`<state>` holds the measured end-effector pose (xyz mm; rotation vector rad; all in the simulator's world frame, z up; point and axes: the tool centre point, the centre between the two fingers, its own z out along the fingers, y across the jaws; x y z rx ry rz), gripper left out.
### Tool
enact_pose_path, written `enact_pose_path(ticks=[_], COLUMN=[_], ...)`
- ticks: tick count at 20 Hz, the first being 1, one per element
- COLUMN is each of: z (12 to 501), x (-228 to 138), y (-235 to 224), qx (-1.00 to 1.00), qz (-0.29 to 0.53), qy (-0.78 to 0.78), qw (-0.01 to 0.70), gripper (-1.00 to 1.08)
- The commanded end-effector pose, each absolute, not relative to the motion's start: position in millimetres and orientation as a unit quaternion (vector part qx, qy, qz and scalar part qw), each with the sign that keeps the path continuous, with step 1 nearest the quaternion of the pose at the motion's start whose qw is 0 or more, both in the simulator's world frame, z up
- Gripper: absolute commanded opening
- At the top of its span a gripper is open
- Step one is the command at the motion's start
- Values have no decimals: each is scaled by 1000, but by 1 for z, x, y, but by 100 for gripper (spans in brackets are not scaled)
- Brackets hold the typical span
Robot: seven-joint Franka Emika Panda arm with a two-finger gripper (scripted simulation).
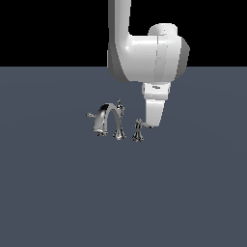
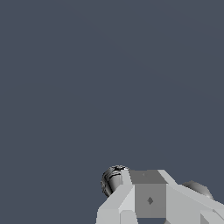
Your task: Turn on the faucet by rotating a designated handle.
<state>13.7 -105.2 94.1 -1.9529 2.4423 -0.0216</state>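
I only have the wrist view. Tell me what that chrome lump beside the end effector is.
Observer: Most likely the handle. The exterior view shows it as a short chrome post standing apart from the faucet, on that view's right of the arched spout.
Operator: Give me the end effector's position against it.
Observer: The end effector hangs down on the exterior view's right of the handle, its tip about level with the thin lever on top. I cannot tell whether they touch.
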Motion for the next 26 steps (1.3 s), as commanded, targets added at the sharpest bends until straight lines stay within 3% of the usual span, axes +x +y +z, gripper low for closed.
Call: enact_pose_path(ticks=[1, 8, 18, 19, 20, 26], z=[94, 94, 94, 94, 94, 94], x=[-1, -14, -26, -26, -27, -11], y=[-101, -103, -46, -46, -74, -39], qx=[-624, -618, -622, -622, -607, -615], qz=[-1, -2, 0, 0, -4, -2], qy=[781, 786, 783, 783, 795, 789], qw=[2, 0, 0, 0, -2, -1], gripper=[-100, -100, -100, -100, -100, -100])
